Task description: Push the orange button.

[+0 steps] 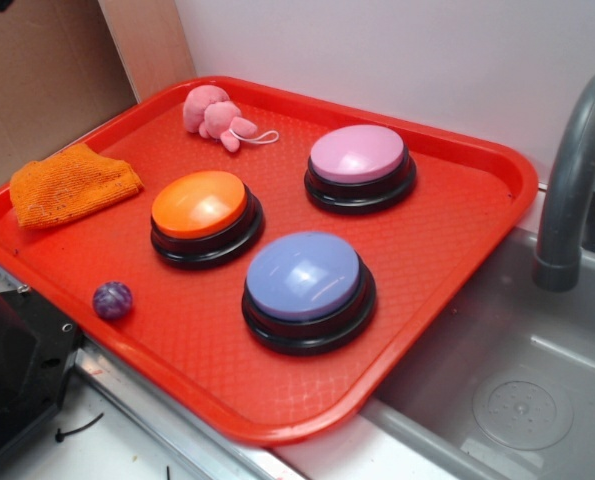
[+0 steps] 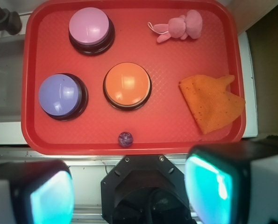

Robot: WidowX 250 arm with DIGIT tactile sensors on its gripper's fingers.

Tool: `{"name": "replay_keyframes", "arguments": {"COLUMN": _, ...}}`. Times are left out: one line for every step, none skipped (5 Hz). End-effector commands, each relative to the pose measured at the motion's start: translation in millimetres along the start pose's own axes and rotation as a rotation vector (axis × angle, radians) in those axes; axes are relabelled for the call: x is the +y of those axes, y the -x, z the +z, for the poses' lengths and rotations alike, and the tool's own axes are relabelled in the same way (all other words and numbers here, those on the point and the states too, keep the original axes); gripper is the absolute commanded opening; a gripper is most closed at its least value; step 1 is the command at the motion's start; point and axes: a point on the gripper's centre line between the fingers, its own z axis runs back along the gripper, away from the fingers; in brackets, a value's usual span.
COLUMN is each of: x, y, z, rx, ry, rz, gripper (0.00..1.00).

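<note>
The gripper [image 2: 129,196] shows only in the wrist view, high above the tray's near edge. Its two fingers [image 2: 50,196] sit at the bottom corners of that view, spread wide apart with nothing between them. Below the gap lies a black robot base [image 2: 146,184], off the tray.

The red tray [image 1: 477,200] rests on a counter, its right end over a grey sink [image 1: 517,380] with a grey faucet [image 1: 577,170] rising behind it. A small purple ball [image 2: 125,138] lies near the tray's near rim, the closest thing to the gripper.

The orange button [image 2: 127,86] stands upright about mid-tray, just beyond the ball, on a black round base. It touches nothing, and the gripper is well apart from it.

A blue button [image 2: 61,95] stands beside it toward the sink, near but not touching. A pink button [image 2: 89,28] sits farther back, near the tray's far rim.

An orange cloth [image 2: 212,102] lies folded on the tray's end away from the sink, its corner reaching the rim. A pink plush toy [image 2: 181,26] lies on its side in the far corner, a thin loop at one end.
</note>
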Motion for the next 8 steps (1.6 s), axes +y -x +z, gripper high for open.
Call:
{"name": "replay_keyframes", "arguments": {"x": 0.0, "y": 0.0, "z": 0.0, "rx": 0.000, "ry": 0.000, "rz": 0.000, "gripper": 1.00}}
{"name": "replay_keyframes", "arguments": {"x": -11.7, "y": -45.3, "z": -54.4, "rx": 0.034, "ry": -0.021, "rz": -0.210, "gripper": 1.00}}
{"name": "replay_keyframes", "arguments": {"x": -9.8, "y": -82.4, "z": -106.5, "rx": 0.005, "ry": -0.068, "rz": -0.270, "gripper": 1.00}}
{"name": "replay_keyframes", "arguments": {"x": 2.4, "y": -83.9, "z": -157.8, "rx": 0.037, "ry": -0.076, "rz": -0.300, "gripper": 1.00}}
{"name": "replay_keyframes", "arguments": {"x": 16.9, "y": -84.9, "z": -182.6, "rx": 0.057, "ry": -0.026, "rz": -0.263, "gripper": 1.00}}
{"name": "replay_keyframes", "arguments": {"x": 18.4, "y": -86.0, "z": -210.0, "rx": 0.095, "ry": -0.036, "rz": -0.300, "gripper": 1.00}}
{"name": "replay_keyframes", "arguments": {"x": 4.5, "y": -84.9, "z": -208.6, "rx": 0.092, "ry": -0.056, "rz": -0.338, "gripper": 1.00}}
{"name": "replay_keyframes", "arguments": {"x": -0.3, "y": -84.9, "z": -178.7, "rx": 0.057, "ry": -0.091, "rz": -0.327, "gripper": 1.00}}
